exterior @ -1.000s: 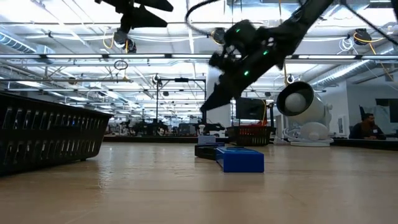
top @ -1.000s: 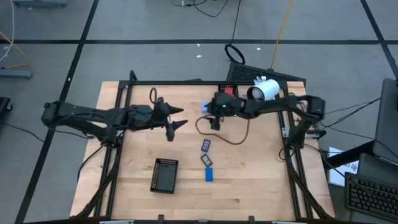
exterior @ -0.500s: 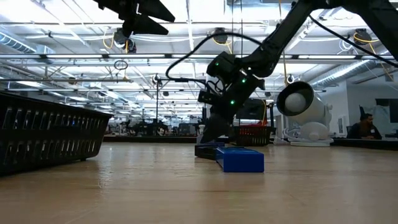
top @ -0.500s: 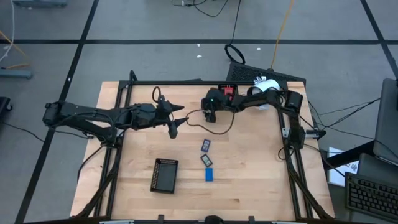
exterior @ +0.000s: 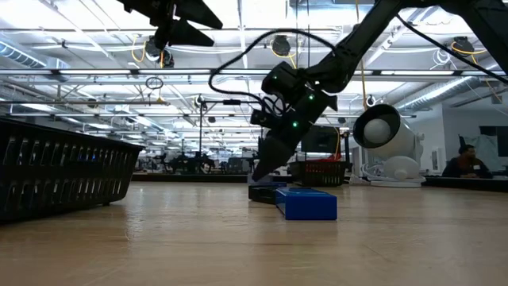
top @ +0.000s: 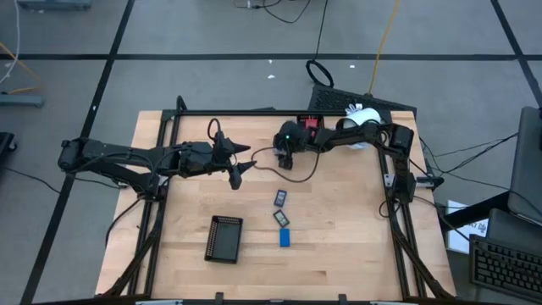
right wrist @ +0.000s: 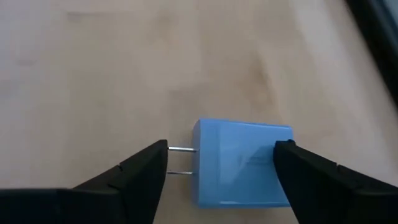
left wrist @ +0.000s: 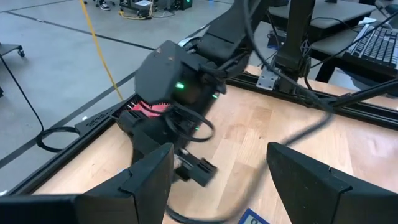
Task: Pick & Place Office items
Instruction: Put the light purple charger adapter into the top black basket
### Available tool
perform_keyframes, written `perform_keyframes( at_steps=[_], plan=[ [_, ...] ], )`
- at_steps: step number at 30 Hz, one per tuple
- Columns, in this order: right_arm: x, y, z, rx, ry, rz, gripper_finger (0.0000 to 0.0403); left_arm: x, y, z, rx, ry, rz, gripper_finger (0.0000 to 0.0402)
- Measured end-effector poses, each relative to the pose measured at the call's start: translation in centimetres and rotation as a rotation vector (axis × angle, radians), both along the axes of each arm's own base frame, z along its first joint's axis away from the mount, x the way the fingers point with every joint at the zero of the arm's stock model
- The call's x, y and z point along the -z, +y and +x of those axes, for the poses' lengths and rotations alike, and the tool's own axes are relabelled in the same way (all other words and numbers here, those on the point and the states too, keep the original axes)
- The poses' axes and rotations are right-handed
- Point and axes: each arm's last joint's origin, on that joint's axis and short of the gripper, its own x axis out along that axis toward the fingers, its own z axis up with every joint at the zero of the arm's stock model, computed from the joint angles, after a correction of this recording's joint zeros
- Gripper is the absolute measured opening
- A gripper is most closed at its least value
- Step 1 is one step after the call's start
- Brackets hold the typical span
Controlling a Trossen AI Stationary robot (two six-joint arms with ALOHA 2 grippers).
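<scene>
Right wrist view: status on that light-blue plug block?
Right pincer closed on the light-blue plug block. Block just over the table, prongs showing. Left pincer open, waiting mid-table. Nothing in the way.

Just over the pale wooden worktop [top: 339, 229] is a light-blue plug block [right wrist: 244, 163], gripped between the right pincer's [right wrist: 221, 163] fingers, its two prongs toward one finger. Toward the front edge from that pincer lie two dark flat rectangles [top: 279, 198] [top: 280, 218], then a blue block [top: 285, 238]. A black mesh tray [top: 223, 238] rests front of the left pincer [top: 240, 166].
</scene>
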Motion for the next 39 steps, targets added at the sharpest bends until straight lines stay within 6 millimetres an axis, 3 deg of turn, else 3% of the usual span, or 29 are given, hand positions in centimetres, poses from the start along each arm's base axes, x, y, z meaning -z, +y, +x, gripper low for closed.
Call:
perform_keyframes(
  at_steps=[8, 12, 19, 25, 30, 39],
  plan=[
    [0.1, 3.8, 1.2, -0.078, 0.015, -0.044, 0.0273, 0.3, 0.0, -0.1, -0.004, 0.027, -0.009, 0.026],
    [-0.8, 5.2, 1.2, -0.077, 0.027, -0.094, 0.0284, 0.5, 0.0, -0.2, -0.012, 0.042, -0.033, 0.026],
    [-3.9, 6.6, 0.9, -0.13, -0.057, -0.075, 0.0301, 0.5, -0.1, -0.1, 0.011, 0.039, -0.042, 0.026],
    [-4.5, 4.8, 0.5, -0.11, -0.104, 0.005, 0.0304, 0.4, -0.2, -0.1, 0.012, 0.034, -0.041, 0.026],
    [-3.1, 2.7, -0.1, -0.026, -0.091, 0.083, 0.0305, 0.4, -0.2, -0.1, 0.012, 0.033, -0.041, 0.026],
    [-0.7, 2.7, -1.6, -0.047, -0.07, 0.165, 0.0305, 0.4, -0.2, -0.1, 0.011, 0.032, -0.04, 0.026]
  ],
)
